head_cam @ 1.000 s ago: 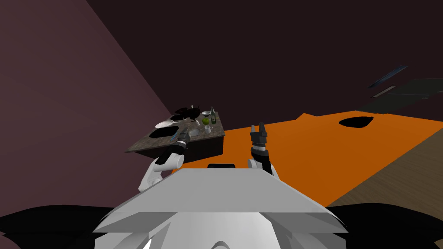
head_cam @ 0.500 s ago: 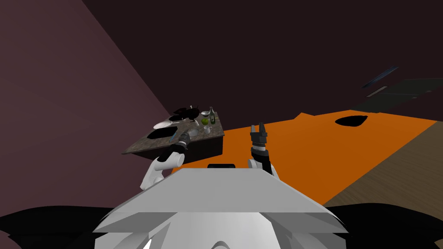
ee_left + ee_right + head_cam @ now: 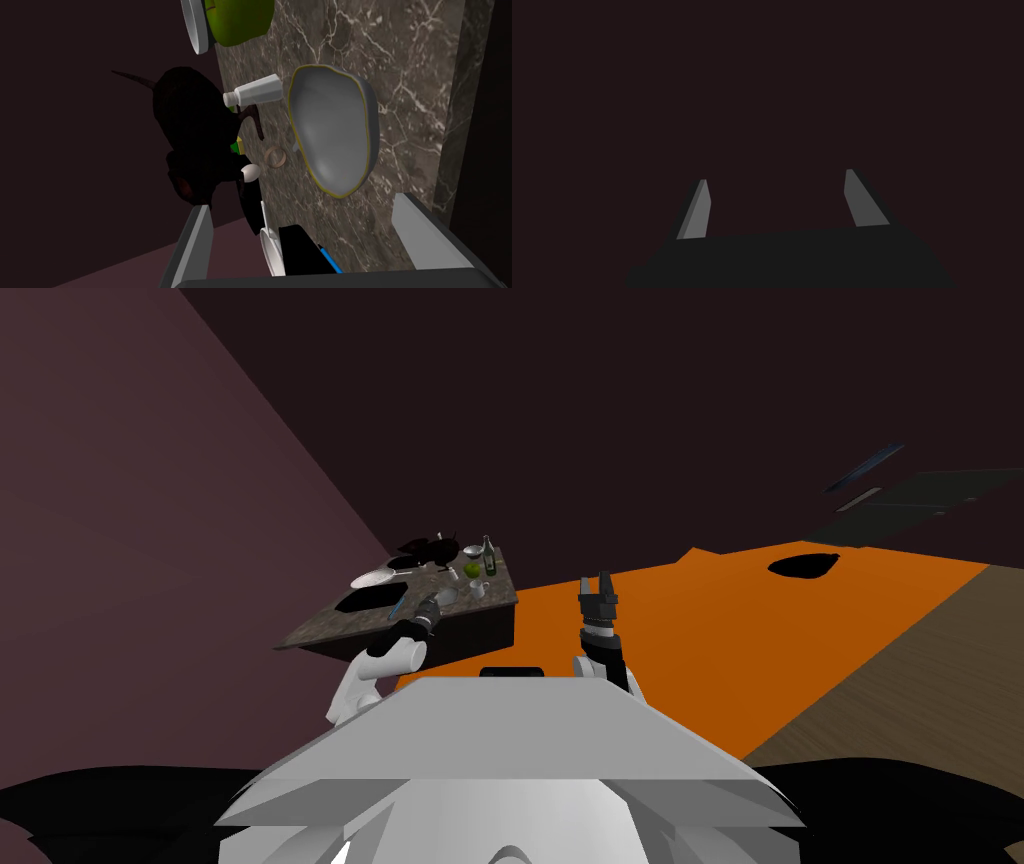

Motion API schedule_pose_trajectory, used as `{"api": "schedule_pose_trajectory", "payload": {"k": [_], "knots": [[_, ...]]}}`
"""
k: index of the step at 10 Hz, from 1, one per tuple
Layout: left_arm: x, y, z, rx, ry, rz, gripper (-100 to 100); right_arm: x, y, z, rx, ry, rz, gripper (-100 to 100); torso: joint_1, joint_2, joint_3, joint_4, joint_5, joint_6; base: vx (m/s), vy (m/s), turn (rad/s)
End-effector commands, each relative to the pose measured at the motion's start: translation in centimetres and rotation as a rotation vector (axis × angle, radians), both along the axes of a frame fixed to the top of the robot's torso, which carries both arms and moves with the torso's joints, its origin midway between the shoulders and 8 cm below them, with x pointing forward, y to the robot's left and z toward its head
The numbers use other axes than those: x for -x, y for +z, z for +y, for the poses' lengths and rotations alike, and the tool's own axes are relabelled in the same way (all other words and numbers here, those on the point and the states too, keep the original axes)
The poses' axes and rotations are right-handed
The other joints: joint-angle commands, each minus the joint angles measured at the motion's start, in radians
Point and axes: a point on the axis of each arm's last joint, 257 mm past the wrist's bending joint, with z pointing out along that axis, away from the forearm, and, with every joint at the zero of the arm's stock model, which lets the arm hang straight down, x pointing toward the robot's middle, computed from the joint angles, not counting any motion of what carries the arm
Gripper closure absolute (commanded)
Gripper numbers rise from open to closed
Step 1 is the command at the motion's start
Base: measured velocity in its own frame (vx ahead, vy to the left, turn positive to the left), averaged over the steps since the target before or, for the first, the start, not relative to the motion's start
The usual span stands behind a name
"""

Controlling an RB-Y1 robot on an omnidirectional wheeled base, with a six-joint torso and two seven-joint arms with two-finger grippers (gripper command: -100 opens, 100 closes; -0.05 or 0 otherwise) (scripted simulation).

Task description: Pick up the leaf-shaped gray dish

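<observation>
Left wrist view: left tool (image 3: pixel 301 204) spread, short of the gray dish (image 3: pixel 332 132).
I'd straddle its rim nearest the tabletop (image 3: pixel 410 75) edge, then pinch.

- The left arm (image 3: pixel 383 662) had a rounded white casing, with a black joint above it and a dark grey forearm beyond that.
- The right arm (image 3: pixel 603 646) was black along the forearm, crossed by pale grey bands, with a small white part at its lower end.
- The left gripper (image 3: pixel 301 202) had a dark grey box for a body. Its two fingers (image 3: pixel 194 247) were flat, light grey blades with slanted ends, one shaded darker than the other.
- The right gripper (image 3: pixel 776 176) had a nearly black body with a wide, sloping outline. Its fingers (image 3: pixel 696 215) were thin grey blades that narrowed toward the tip.
</observation>
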Motion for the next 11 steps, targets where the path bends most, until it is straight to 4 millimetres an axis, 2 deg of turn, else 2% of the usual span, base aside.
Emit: {"api": "schedule_pose_trajectory", "payload": {"k": [1,11], "knots": [[0.0,-0.7,0.2,0.014,0.012,0.034,-100,0.0,0.0,0.0,0.000,0.000,0.000,0,0.000,0.000,0.000,0.000,0.000,0.000,0.023,0.007,-0.030],[1.8,-5.1,0.6,0.081,0.062,0.243,-100,0.0,0.0,0.0,0.000,0.000,0.000,0,0.000,0.000,0.000,0.000,0.000,0.000,0.026,0.010,-0.011]]}}
